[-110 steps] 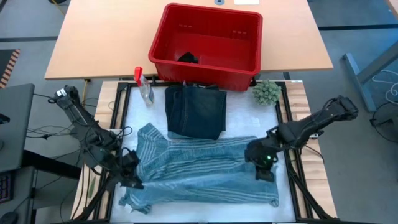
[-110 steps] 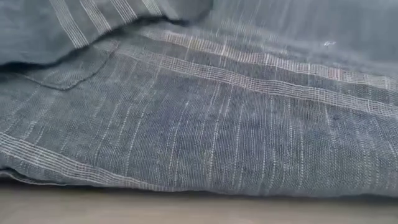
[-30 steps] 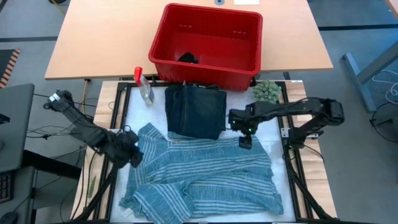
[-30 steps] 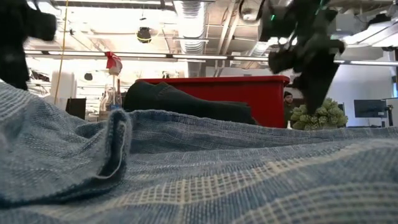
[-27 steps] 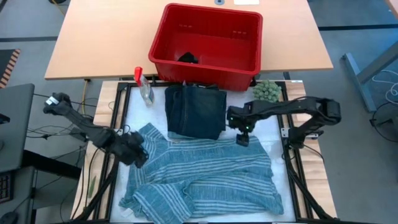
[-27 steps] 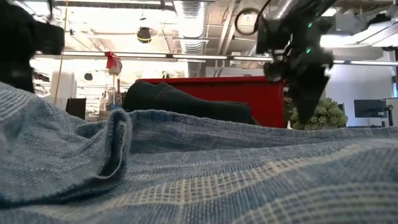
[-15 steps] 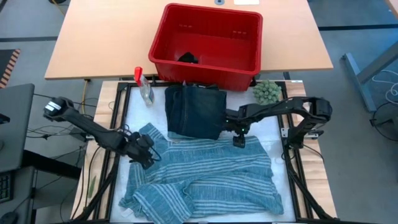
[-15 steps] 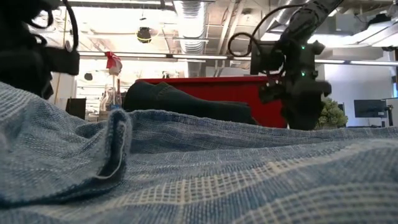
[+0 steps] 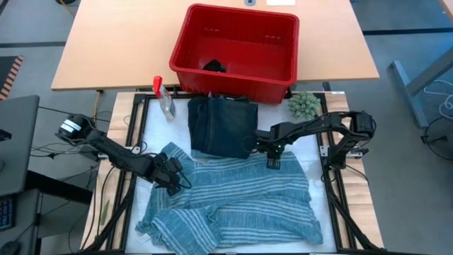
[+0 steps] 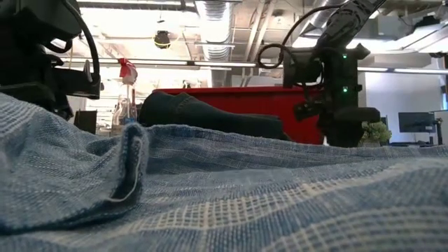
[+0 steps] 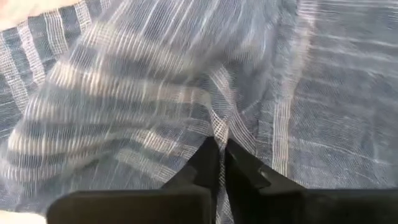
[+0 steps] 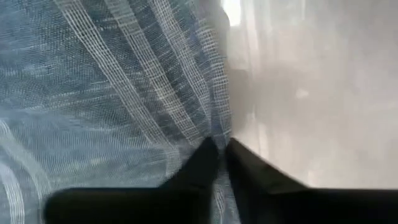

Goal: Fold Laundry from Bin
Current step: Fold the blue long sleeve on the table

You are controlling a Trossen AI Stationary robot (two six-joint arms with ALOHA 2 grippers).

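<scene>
Both grippers (image 9: 172, 177) (image 9: 272, 160) closed on striped laundry (image 9: 233, 198).

One cam's overhead looking straight down, one's low at cloth level, wrist cams sit close; all share the striped garment (image 9: 233, 198).

Spread laundry (image 9: 233, 202): faded blue with pale stripes. Folded garment (image 9: 223, 126): dark navy. Bin (image 9: 233, 78): bright red, a black scrap inside. Spray bottle (image 9: 165, 99): clear with red top. Fuzzy ball (image 9: 304, 103): green. Surface (image 9: 113, 42): white.
</scene>
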